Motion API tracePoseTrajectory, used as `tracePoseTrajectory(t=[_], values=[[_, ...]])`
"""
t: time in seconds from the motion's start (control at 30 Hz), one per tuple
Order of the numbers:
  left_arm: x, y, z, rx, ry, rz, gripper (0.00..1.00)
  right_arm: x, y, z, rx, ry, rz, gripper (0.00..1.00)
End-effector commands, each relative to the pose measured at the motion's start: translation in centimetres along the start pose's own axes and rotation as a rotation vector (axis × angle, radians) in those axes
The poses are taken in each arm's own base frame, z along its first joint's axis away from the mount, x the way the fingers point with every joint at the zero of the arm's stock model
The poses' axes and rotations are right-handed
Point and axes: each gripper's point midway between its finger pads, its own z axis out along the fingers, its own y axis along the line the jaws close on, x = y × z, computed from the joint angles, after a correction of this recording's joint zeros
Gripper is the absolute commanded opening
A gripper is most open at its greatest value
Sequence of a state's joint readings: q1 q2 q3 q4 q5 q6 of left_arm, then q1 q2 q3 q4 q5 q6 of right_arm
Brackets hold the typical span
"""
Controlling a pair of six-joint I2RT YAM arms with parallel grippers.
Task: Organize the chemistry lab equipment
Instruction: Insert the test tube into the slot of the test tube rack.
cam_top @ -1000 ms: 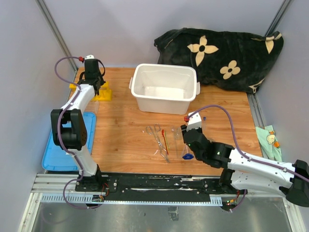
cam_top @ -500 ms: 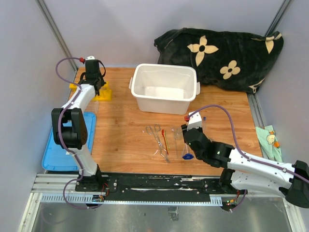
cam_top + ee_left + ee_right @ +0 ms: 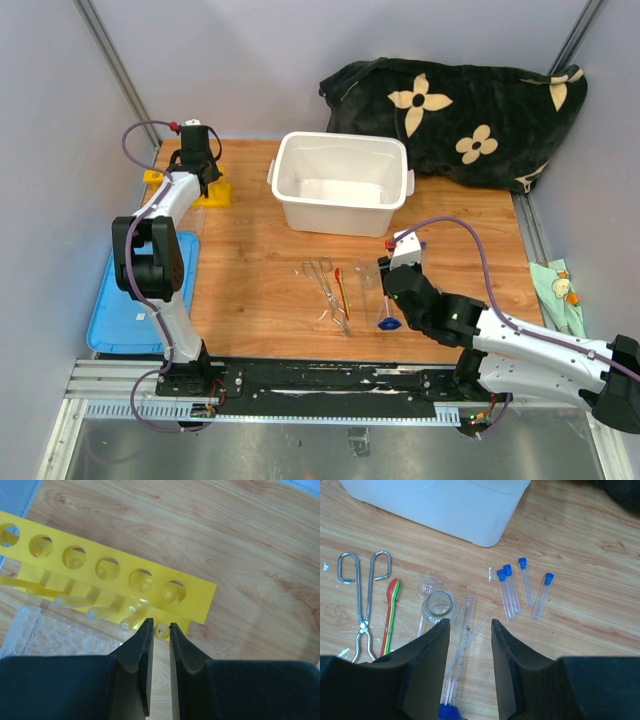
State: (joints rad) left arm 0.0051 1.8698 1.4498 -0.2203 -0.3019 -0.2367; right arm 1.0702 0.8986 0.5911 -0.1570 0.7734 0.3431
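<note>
Left gripper (image 3: 160,625) at the end of the yellow rack (image 3: 200,600), right gripper (image 3: 468,625) hanging over the loose glassware.

On my left wrist view the jaws stand only a thin slit apart, right at the rack's last peg. The rounded bottom of a clear tube (image 3: 161,630) shows just past the fingertips, but I cannot tell whether they grip anything. On my right wrist view the jaws are about half spread and hold nothing. The long glass piece with the blue base (image 3: 461,650) lies on the wood directly under the gap. A small beaker (image 3: 439,605) sits just off the left fingertip, and four blue-capped tubes (image 3: 509,592) lie ahead and slightly right. The metal tongs (image 3: 362,600) and the red-orange tool (image 3: 390,615) lie further left, and the white bin (image 3: 445,505) is beyond them all.
</note>
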Motion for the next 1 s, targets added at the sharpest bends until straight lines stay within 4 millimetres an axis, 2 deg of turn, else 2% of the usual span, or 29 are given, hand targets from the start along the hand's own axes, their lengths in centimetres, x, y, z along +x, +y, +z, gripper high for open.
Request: tracePoseTrajectory(t=[0.0, 0.1, 0.2, 0.4, 0.53, 0.57, 0.67, 0.77, 0.83, 0.87, 0.97], values=[[0.0, 0.0, 0.5, -0.007, 0.013, -0.013, 0.16, 0.2, -0.7, 0.1, 0.019, -0.006, 0.010, 0.40], [-0.1, 0.0, 0.4, -0.008, 0.016, -0.016, 0.29, 0.3, -0.7, 0.1, 0.018, -0.006, 0.012, 0.40], [-0.2, 0.0, 0.1, -0.006, 0.017, -0.021, 0.35, 0.3, -0.7, 0.1, 0.017, -0.005, 0.014, 0.40], [-0.4, -0.2, -0.9, 0.017, 0.024, -0.036, 0.37, 0.5, -0.8, 0.1, 0.016, 0.001, 0.020, 0.40], [-0.9, -0.8, -2.7, 0.066, 0.030, -0.059, 0.39, 0.4, -0.8, -0.2, 0.009, 0.002, 0.034, 0.40], [-1.0, -1.1, -3.4, 0.088, 0.032, -0.067, 0.42, 0.3, -0.9, -0.3, 0.008, 0.003, 0.038, 0.40], [-1.8, -2.0, -6.2, 0.177, 0.021, -0.093, 0.47, 0.1, -1.1, -0.8, 0.002, 0.001, 0.046, 0.40], [-2.6, -3.3, -10.1, 0.309, -0.003, -0.127, 0.51, -0.7, -1.6, -1.5, 0.002, 0.004, 0.042, 0.40], [-2.8, -4.3, -13.2, 0.416, -0.015, -0.158, 0.54, -1.3, -2.1, -2.1, 0.010, 0.015, 0.030, 0.41], [-3.1, -5.3, -15.8, 0.515, -0.027, -0.169, 0.56, -1.4, -2.7, -2.4, 0.025, 0.032, 0.014, 0.41], [-2.1, -6.9, -21.0, 0.714, -0.021, -0.215, 0.59, -2.8, -4.5, -3.6, 0.073, 0.044, 0.003, 0.47]])
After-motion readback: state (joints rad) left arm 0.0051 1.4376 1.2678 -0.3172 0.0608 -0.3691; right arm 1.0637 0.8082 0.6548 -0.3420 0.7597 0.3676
